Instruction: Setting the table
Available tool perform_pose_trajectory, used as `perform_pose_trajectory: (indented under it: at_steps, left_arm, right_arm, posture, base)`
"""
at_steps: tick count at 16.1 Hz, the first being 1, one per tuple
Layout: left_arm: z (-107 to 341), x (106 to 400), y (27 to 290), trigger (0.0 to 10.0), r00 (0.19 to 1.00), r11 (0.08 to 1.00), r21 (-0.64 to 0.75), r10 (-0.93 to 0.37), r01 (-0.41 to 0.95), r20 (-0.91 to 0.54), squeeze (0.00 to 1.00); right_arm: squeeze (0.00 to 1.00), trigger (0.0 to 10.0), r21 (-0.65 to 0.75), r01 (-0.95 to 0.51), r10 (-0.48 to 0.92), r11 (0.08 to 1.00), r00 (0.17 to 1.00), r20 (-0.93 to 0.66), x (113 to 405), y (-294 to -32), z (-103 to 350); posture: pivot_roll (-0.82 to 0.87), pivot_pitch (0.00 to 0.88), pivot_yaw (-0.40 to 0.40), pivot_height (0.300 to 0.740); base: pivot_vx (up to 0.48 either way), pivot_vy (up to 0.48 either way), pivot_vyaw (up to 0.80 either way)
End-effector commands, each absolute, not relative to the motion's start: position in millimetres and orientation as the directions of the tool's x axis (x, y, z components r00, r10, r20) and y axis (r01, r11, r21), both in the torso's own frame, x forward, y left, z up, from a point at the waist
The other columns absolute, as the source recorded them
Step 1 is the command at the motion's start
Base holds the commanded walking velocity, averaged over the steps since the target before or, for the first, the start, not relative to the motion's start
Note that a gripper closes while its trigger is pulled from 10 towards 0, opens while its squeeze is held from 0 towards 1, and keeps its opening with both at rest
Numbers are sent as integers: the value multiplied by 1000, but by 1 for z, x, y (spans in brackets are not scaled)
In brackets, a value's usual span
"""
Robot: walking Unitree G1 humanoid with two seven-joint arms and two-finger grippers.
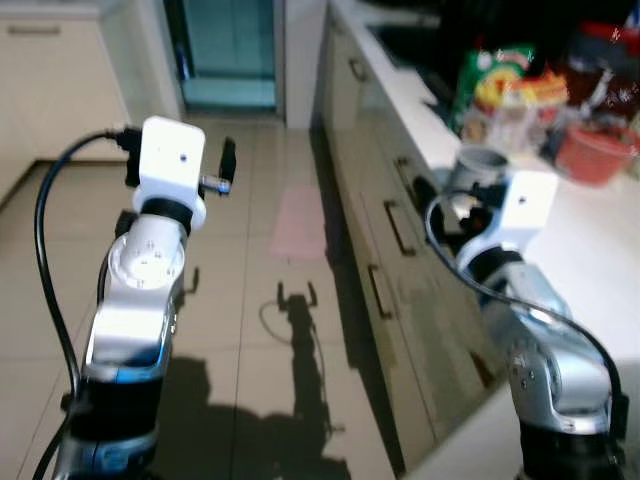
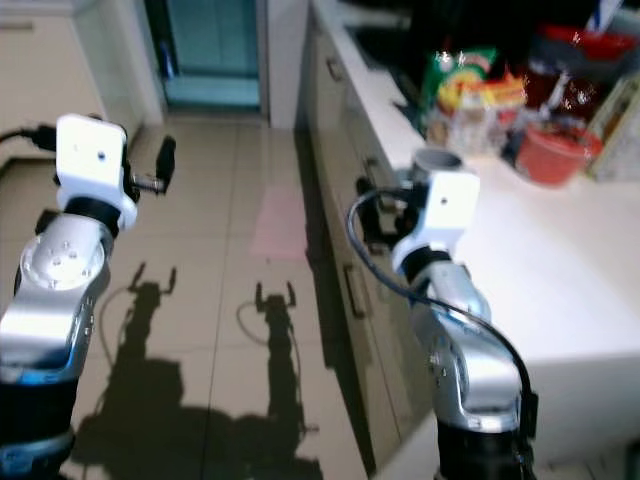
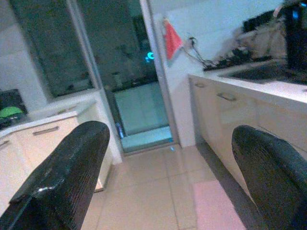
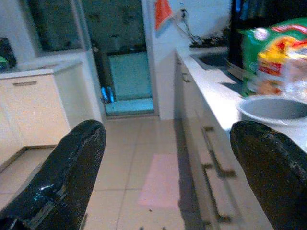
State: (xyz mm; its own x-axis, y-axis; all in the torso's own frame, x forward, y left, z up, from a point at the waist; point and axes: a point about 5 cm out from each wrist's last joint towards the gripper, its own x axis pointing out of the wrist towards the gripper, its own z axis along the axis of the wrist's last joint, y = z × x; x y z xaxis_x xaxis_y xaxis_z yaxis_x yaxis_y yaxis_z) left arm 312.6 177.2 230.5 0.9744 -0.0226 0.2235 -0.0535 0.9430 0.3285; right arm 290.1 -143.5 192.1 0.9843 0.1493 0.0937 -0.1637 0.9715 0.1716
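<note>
Bowl just beside open right jaws.

grey bowl: cut off by edge | snack bags: blurred | counter clutter: unreadable

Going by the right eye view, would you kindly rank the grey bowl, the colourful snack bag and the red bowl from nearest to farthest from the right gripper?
The right gripper is open at the counter's edge.
1. Grey bowl: right beside the gripper, at the counter's front edge.
2. Colourful snack bag: behind the bowl, deeper on the counter.
3. Red bowl: farthest, off to the right on the counter.
</note>
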Motion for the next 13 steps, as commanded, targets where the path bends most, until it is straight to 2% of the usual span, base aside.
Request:
perform_pose_trajectory:
  at_steps: [1, 13]
  left_arm:
    - [234, 313, 182, 10000, 972, 940, 333, -10, -70, 233, 0]
    - [231, 313, 179, 10000, 973, 941, 336, -37, -44, 229, 0]
  right_arm:
    - [0, 10000, 177, -179, 163, 968, 982, 99, 290, -138, 194]
    - [0, 10000, 183, -151, 135, 971, 986, 94, 286, -142, 192]
  posture:
    - [34, 0, -45, 740]
    - [13, 0, -25, 740]
  base:
    - [364, 0, 0]
    - [358, 0, 0]
